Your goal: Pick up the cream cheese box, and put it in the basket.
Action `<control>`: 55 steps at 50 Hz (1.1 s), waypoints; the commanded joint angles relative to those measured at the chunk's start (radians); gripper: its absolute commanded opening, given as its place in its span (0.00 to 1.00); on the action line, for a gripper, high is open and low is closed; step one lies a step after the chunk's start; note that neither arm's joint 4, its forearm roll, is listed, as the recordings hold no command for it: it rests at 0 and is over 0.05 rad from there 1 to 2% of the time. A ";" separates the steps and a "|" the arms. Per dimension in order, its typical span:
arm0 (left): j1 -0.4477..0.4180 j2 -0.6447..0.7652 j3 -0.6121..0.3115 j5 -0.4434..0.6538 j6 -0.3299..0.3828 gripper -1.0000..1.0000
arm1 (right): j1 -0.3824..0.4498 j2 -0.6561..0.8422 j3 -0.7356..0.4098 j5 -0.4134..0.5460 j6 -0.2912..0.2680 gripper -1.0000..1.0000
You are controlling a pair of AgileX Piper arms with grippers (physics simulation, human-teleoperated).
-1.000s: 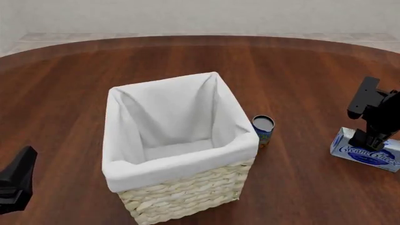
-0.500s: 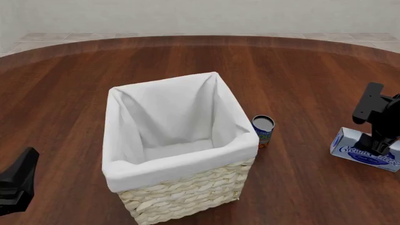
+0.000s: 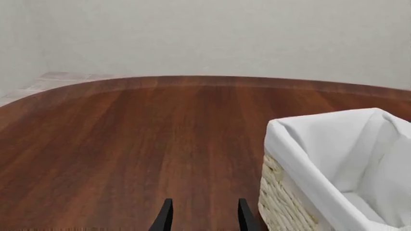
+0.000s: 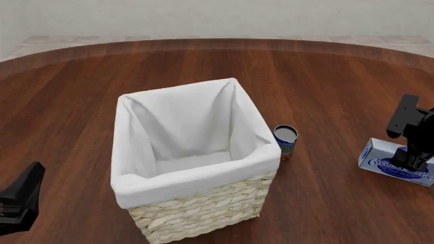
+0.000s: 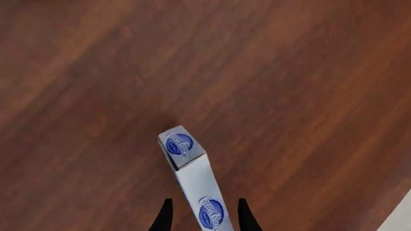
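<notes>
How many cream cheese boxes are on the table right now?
1. The cream cheese box lies on the table's right side, right of the blue can and basket, between the right pincer's fingers. None shows inside the basket.

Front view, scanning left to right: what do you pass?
Left gripper → basket → small blue can → cream cheese box, with the right gripper over its right part.
</notes>
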 commanded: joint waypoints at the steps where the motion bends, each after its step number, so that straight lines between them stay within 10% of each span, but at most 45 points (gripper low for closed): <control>1: 0.000 0.000 0.000 0.006 0.002 1.00 | -0.013 0.043 0.020 -0.045 -0.007 1.00; 37: 0.004 0.002 0.000 0.018 0.006 1.00 | -0.022 0.046 0.115 -0.154 -0.082 1.00; 38: 0.004 0.002 0.000 0.018 0.006 1.00 | -0.022 0.037 0.125 -0.166 -0.095 0.00; 55: -0.001 0.001 0.000 0.016 0.003 1.00 | 0.097 -0.109 0.128 -0.132 0.023 0.00</control>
